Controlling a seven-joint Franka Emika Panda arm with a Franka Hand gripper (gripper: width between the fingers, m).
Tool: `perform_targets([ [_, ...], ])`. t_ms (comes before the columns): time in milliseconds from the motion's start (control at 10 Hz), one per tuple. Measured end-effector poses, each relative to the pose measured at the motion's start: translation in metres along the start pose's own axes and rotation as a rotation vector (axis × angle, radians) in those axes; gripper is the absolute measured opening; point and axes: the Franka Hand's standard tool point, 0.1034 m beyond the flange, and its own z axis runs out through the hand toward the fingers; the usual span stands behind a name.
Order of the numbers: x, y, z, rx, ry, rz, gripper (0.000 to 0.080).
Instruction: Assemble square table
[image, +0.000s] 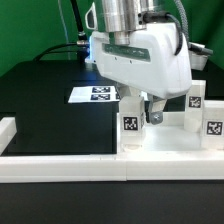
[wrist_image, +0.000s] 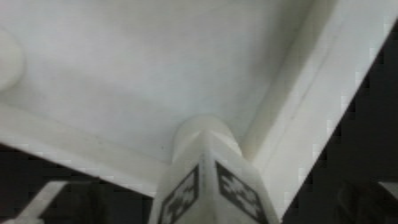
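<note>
The square table's white panel (image: 175, 140) lies flat at the exterior view's lower right, against the border wall. Four white legs stand upright on it: one (image: 130, 118) just left of my gripper (image: 152, 114), one mostly hidden behind that, two more (image: 195, 100) (image: 212, 126) on the right. In the wrist view the panel (wrist_image: 160, 70) fills most of the picture. A tagged leg (wrist_image: 214, 175) rises between the jaws of my gripper (wrist_image: 214, 212), with dark gaps on both sides. One pale finger (wrist_image: 45, 203) shows well clear of the leg. The gripper is open and holds nothing.
A long low white border wall (image: 60, 162) runs along the front and turns back at the exterior view's left (image: 8, 128). The marker board (image: 98, 94) lies on the black table behind the arm. Green background and cables stand at the back.
</note>
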Motion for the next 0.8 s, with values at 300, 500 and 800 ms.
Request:
perform_targets([
  [300, 0.013, -0.002, -0.008, -0.042, 0.038, -0.473, 0.0649],
  [500, 0.016, -0.001, -0.008, -0.049, 0.041, -0.608, 0.0649],
  [800, 0.016, -0.001, -0.008, -0.048, 0.042, -0.570, 0.0390],
])
